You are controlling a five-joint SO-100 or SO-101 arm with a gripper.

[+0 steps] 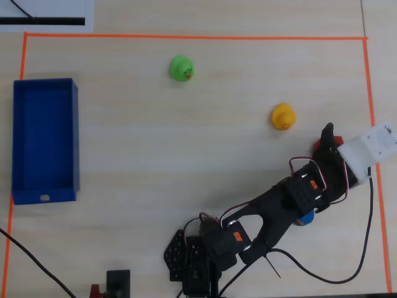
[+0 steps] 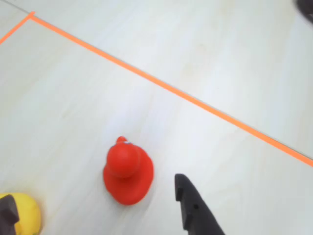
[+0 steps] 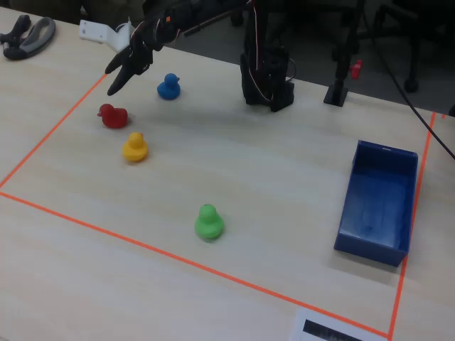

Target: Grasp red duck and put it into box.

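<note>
Red duck [image 2: 128, 171] is sitting upright on the pale wooden table [image 2: 205, 63], just left of the dark finger [image 2: 194, 208] that is entering the wrist view from below, with bare table showing between them. Going left to right in that view: a second dark finger tip is poking in at the lower left corner over the yellow duck [image 2: 22, 215], then the red duck, then the right finger, so the toy is lying between the two fingers. Claw [image 3: 121, 78] is standing open and gripping nothing; in the fixed view it is hanging above and slightly right of the red duck. Orange tape [image 2: 195, 100] is running past beyond the claw. Blue duck [image 3: 168, 86] is resting to the claw's right in the fixed view, the green duck [image 3: 208, 222] well away, and the box [image 3: 380, 202] is waiting far across the table, empty.

Step in hand, as judged: approach to the grasp, not yet closing. Next move is calling for a descent with the fingers straddling the red body, keeping the left finger off the yellow duck, which is crowding that side.
</note>
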